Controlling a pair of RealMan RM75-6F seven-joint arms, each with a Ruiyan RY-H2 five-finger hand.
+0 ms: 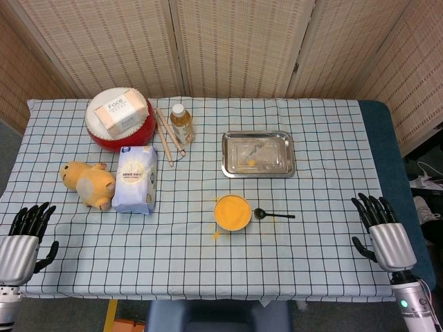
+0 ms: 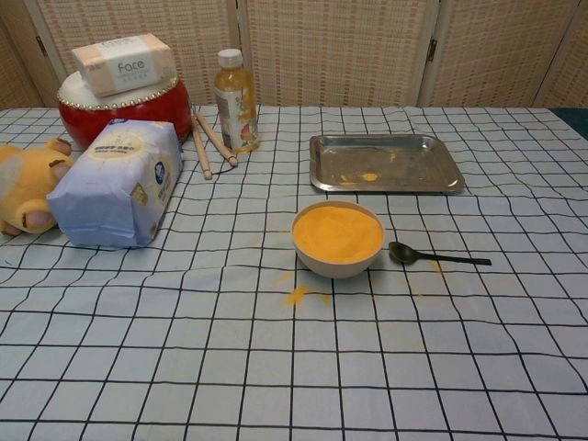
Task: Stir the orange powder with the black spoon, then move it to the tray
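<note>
Centre of the frame: a small bowl (image 2: 337,239) heaped almost to the brim with orange powder (image 2: 337,231). Just to its right lies the black spoon (image 2: 432,256), flat on the checked tablecloth (image 2: 276,367), its scoop end nearest the bowl and its thin handle pointing right. Directly above the bowl in the frame sits the metal tray (image 2: 386,163), carrying a few orange specks. A little powder has spilled on the cloth at the bowl's lower left.

The spoon looks light, rigid and slim; lying flat, it probably calls for a pinch near the free end of the handle. The bowl appears light but brim-full, so any tilt would likely shed powder; a grasp around its wall, kept level, seems safest.

Upper left of the frame: a red drum (image 1: 119,128) topped by a tissue pack (image 1: 120,115), two wooden sticks (image 1: 165,133), a drink bottle (image 2: 236,99), a white-blue bag (image 2: 118,182) and a yellow plush toy (image 1: 88,183).

Lower corners, head view: the left hand (image 1: 22,245) and right hand (image 1: 383,233) hover near the table edges, fingers spread and grasping nothing, well apart from the bowl.
</note>
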